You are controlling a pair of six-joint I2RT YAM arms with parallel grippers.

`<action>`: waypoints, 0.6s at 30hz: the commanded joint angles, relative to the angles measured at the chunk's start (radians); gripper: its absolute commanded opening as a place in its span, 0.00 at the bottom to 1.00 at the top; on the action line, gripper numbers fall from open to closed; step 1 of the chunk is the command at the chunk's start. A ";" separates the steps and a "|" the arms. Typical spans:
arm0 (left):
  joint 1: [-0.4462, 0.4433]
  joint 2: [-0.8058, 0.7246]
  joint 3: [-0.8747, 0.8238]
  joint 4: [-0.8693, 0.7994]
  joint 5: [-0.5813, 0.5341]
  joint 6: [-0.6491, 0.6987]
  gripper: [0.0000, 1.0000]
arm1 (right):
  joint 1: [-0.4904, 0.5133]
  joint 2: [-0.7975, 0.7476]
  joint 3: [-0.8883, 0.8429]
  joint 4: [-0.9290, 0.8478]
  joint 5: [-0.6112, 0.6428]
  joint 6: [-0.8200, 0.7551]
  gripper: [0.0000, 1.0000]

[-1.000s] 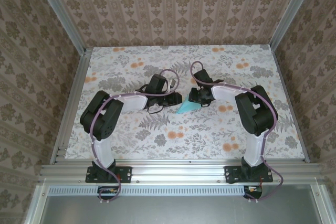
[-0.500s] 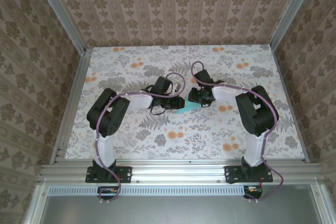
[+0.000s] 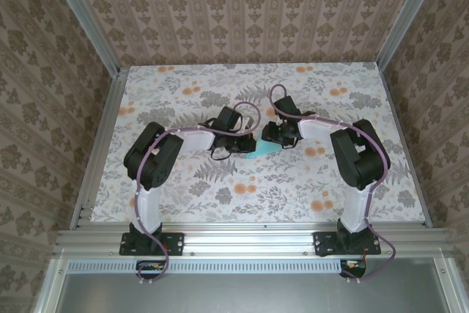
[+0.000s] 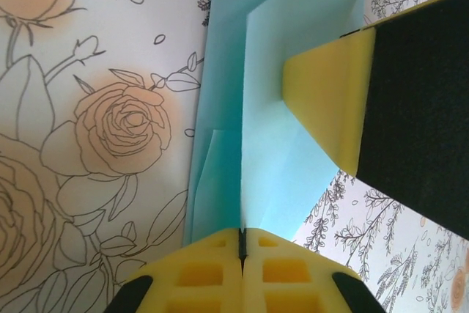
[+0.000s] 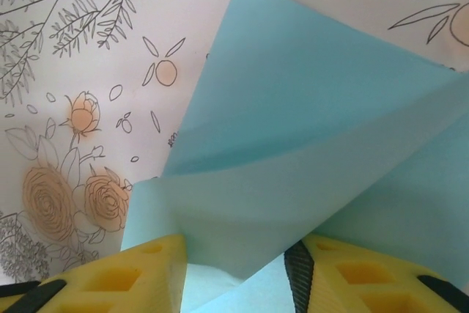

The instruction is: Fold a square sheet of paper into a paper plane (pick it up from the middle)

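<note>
**Left claw pinching, right claw loose**

The partly folded blue paper [image 3: 262,151] lies at the centre of my overhead frame on the floral table [image 3: 183,196]. My left gripper [image 4: 240,243] is clenched on its crease; my right gripper [image 5: 234,276] stands released, pads apart around the sheet.

Your left gripper [image 3: 247,141] and right gripper [image 3: 269,135] crowd the paper [image 3: 262,151]; the table [image 3: 183,86] around them is open.
</note>
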 commanded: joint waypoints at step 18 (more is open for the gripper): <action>-0.061 0.020 0.041 -0.026 0.006 -0.224 0.00 | -0.019 -0.214 -0.120 -0.058 0.003 0.120 0.50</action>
